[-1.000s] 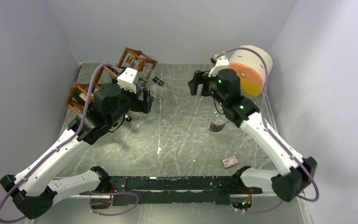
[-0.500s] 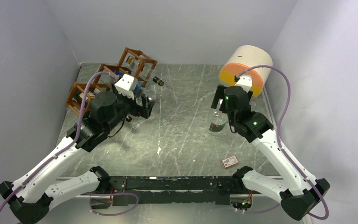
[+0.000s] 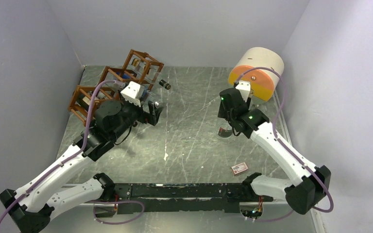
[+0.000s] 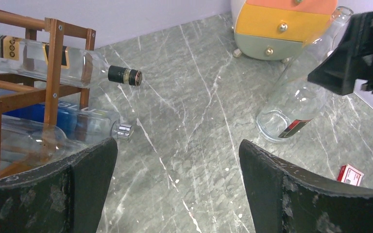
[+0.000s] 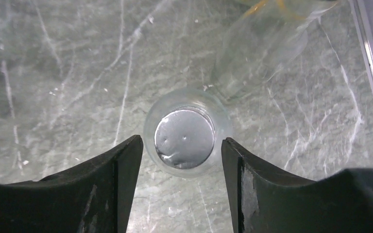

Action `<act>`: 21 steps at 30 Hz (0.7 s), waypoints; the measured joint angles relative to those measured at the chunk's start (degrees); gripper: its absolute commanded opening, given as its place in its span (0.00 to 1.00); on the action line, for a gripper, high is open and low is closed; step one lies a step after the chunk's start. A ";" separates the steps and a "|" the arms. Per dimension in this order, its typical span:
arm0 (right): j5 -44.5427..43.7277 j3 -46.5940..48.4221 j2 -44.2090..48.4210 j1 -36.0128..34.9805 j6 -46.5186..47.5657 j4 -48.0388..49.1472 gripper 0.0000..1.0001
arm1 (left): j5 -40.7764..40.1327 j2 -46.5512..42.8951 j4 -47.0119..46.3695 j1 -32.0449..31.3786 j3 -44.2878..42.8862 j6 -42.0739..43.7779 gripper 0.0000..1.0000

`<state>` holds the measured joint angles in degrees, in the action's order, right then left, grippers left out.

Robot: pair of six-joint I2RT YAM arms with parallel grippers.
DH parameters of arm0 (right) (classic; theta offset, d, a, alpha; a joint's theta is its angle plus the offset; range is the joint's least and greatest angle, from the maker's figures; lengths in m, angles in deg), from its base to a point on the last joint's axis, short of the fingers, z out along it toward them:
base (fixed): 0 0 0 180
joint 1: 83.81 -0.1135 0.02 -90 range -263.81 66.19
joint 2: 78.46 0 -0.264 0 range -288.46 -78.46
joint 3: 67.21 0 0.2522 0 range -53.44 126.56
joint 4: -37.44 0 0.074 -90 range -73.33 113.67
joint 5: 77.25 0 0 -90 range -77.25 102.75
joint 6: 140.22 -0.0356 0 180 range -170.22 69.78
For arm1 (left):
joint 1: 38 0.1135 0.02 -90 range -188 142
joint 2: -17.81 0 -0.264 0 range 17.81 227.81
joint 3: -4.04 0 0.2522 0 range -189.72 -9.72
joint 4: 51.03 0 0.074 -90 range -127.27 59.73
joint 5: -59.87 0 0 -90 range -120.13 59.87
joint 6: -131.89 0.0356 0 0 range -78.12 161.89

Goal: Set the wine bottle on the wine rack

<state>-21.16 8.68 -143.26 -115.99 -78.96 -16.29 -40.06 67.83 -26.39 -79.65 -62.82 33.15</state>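
The wine bottle, clear glass with a red label near its base, stands upright on the marble table by the round drum. Its base shows beside my right arm. In the right wrist view its round end sits between the fingertips of my right gripper; the jaws stand partly closed, with thin gaps on both sides. My right gripper hangs by the bottle's upper half. The wine rack, reddish-brown bars, stands at the back left. My left gripper is open and empty in front of the rack.
At least three bottles lie in the rack, one black-capped, one silver-capped with a blue label. A cream, orange and yellow drum stands at the back right. A small red and white box lies near the right arm's base.
My right arm swung from the back middle over to the bottle and came down on it, its jaws narrowing. My left gripper stayed by the rack, still open.
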 measured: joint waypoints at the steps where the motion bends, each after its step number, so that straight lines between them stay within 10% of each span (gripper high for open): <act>1: -0.09 0.00 -1.11 0.00 -0.22 -0.59 0.57 | 0.00 -0.31 -0.55 0.00 0.28 0.20 0.99; 14: -1.18 1.38 -3.43 0.00 2.67 -0.83 0.01 | -0.35 -0.31 -2.51 0.00 2.29 0.79 0.98; 21: 6.58 1.42 -3.52 0.26 7.80 2.89 0.00 | -2.93 2.05 -1.66 0.07 1.33 -1.66 0.98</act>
<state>-14.58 10.11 -146.78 -115.73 -71.15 -13.41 -42.99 69.89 -28.06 -79.58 -61.49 31.49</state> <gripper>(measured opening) 0.393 0.977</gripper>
